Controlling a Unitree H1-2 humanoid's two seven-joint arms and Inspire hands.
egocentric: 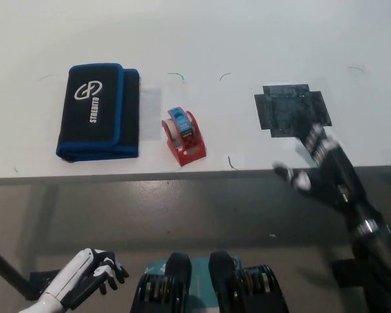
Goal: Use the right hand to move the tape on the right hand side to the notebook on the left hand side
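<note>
- White left hand (91,277) rests low at my lower left, off the table, fingers loosely curled on nothing.
- Notebook (98,111), black with blue trim, lies left on the white table (202,32); nothing sits on it.
- Tape (182,135), in its red dispenser, stands just right of the notebook, not on it; I judge the placing done.
- Black right hand (319,166) is at the table's front edge, well apart from the tape, blurred, fingers seemingly spread, holding nothing; black patch (291,109) behind it.
</note>
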